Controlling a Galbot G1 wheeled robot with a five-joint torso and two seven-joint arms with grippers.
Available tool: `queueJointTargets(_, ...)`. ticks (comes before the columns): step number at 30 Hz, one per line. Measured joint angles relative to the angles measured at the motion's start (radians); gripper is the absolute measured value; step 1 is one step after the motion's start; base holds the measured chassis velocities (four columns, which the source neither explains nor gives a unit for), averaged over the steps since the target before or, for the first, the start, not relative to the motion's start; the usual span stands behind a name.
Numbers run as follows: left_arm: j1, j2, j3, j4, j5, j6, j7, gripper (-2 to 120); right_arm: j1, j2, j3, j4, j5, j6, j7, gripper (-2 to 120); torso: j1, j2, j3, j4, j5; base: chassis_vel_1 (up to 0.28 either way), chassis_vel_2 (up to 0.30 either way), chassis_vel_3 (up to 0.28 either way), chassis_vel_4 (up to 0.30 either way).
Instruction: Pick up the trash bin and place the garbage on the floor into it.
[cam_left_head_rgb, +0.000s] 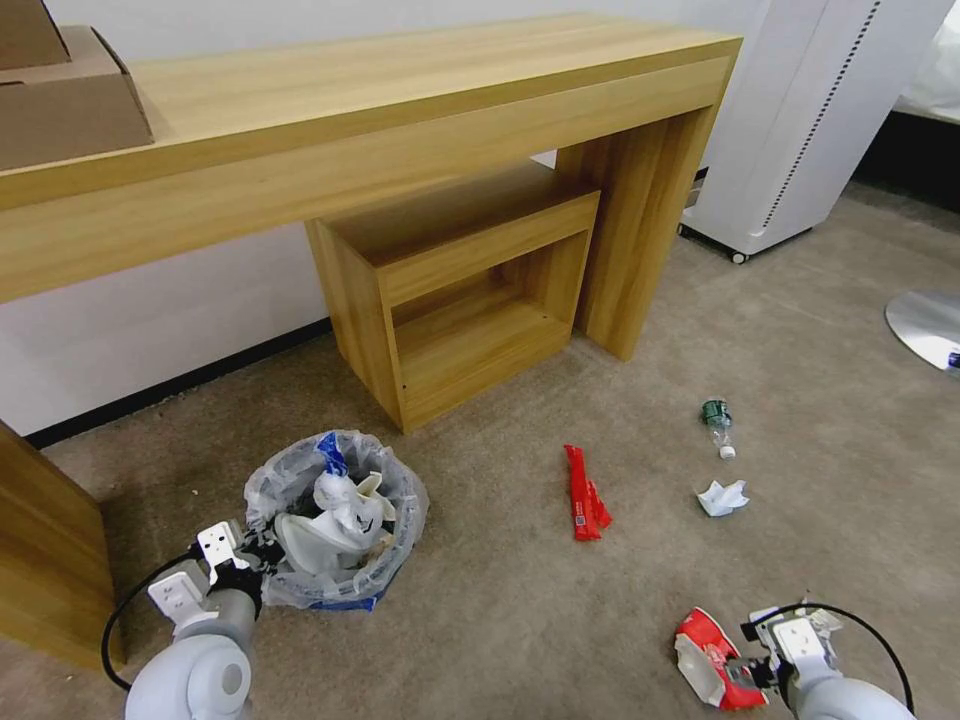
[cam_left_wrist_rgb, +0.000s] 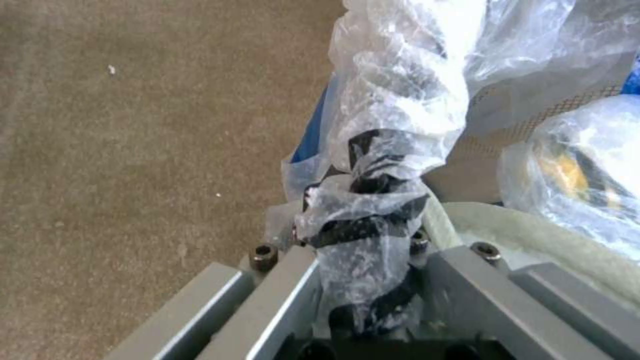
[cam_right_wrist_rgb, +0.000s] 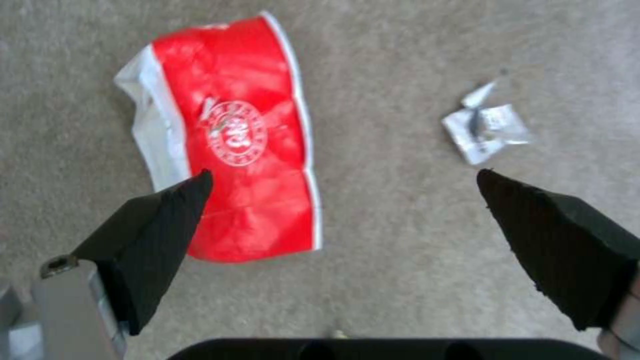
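Note:
The blue trash bin (cam_left_head_rgb: 335, 520), lined with a crinkled clear bag, stands on the carpet with white litter inside it. My left gripper (cam_left_head_rgb: 262, 552) is shut on its near rim; in the left wrist view the fingers clamp the bag-wrapped rim (cam_left_wrist_rgb: 363, 215). My right gripper (cam_left_head_rgb: 752, 668) hangs open just above a flat red snack wrapper (cam_left_head_rgb: 712, 660), which lies under one finger (cam_right_wrist_rgb: 167, 220) in the right wrist view (cam_right_wrist_rgb: 240, 140). Farther off lie a long red wrapper (cam_left_head_rgb: 585, 492), crumpled white paper (cam_left_head_rgb: 722, 497) and a small green-labelled bottle (cam_left_head_rgb: 717, 423).
A wooden desk (cam_left_head_rgb: 400, 110) with a low open shelf unit (cam_left_head_rgb: 465, 290) stands behind the bin. A white wheeled unit (cam_left_head_rgb: 800, 120) and a metal disc base (cam_left_head_rgb: 925, 325) are at the right. A small silvery scrap (cam_right_wrist_rgb: 487, 127) lies near the red wrapper.

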Motion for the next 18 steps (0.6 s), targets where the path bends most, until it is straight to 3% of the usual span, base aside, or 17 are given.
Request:
queueJointTargets(10, -0.004, 0.001, -0.002, 0.007, -0.001, 0.002, -0.002, 0, 0.129, 0.083, -0.144, -0.078, -0.057, 0.043, -0.045, 96, 0.000, 0.000, 0.000, 0.0002, -0.0002, 0.000, 0.000, 0.000, 0.000)
queueJointTargets(18, 0.002, 0.010, -0.017, 0.006, -0.011, 0.001, -0.005, 0, 0.196, 0.141, -0.232, -0.160, -0.101, 0.070, -0.061, 84, 0.000, 0.000, 0.000, 0.0002, -0.0001, 0.000, 0.000, 0.000, 0.000)
